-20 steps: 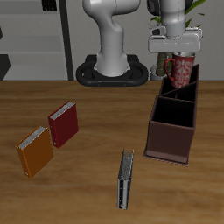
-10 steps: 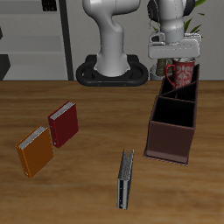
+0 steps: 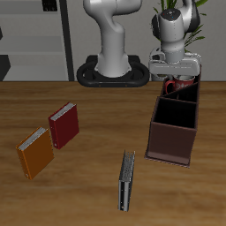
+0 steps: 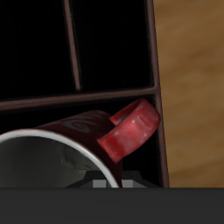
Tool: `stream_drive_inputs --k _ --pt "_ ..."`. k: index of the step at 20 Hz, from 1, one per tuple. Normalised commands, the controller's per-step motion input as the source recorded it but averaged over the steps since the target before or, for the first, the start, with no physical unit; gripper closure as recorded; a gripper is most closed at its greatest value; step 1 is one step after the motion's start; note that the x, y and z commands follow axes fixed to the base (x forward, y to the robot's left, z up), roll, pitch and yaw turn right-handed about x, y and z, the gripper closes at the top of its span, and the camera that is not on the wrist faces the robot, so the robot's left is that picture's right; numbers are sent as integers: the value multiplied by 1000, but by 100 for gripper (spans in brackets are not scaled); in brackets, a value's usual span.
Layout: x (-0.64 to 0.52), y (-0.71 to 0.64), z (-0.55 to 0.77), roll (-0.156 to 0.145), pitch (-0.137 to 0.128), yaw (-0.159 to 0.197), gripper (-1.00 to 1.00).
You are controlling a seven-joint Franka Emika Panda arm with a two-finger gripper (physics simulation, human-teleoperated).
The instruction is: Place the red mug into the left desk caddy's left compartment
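Where the dark maroon-brown rectangular desk caddy [image 3: 176,117] reaches farthest from the worktop's front edge, the red ceramic mug [image 3: 177,86] sits low inside its rearmost compartment, only its rim and a strip of red wall showing above the box's edge. The wrist view shows the mug [image 4: 79,149] tilted between black dividers, its glossy red loop handle [image 4: 131,131] angled toward the caddy's side wall and its white inside curving beneath. The pale grey two-finger gripper [image 3: 174,69] hangs directly over the mug with its jaws closed on the rim, so the cup is held and partly lowered into the box.

The caddy is an open-top box with sloping side walls and matte black partitions; its nearer compartments look dark and hollow. It stands on a brown wood-grain worktop [image 3: 88,194]. Well apart from it, toward the other side, a red hardcover book [image 3: 64,125] and an orange hardcover book [image 3: 35,153] stand close together, upright, pale page edges showing. Nearer the front edge a slim dark grey book [image 3: 126,179] stands alone.

Behind the worktop stand grey shelving [image 3: 35,35] and a green leafy plant [image 3: 190,13] past the white robot arm [image 3: 115,35] on its black base.
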Motion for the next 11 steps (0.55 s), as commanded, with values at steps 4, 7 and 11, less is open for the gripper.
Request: stream_drive_inputs --k 4,7,11 --pt "-49 56 -380 45 103 -21 -100" --pt "45 62 -338 35 115 -4 -100" --pt "48 -45 59 -17 -1 -2 -100"
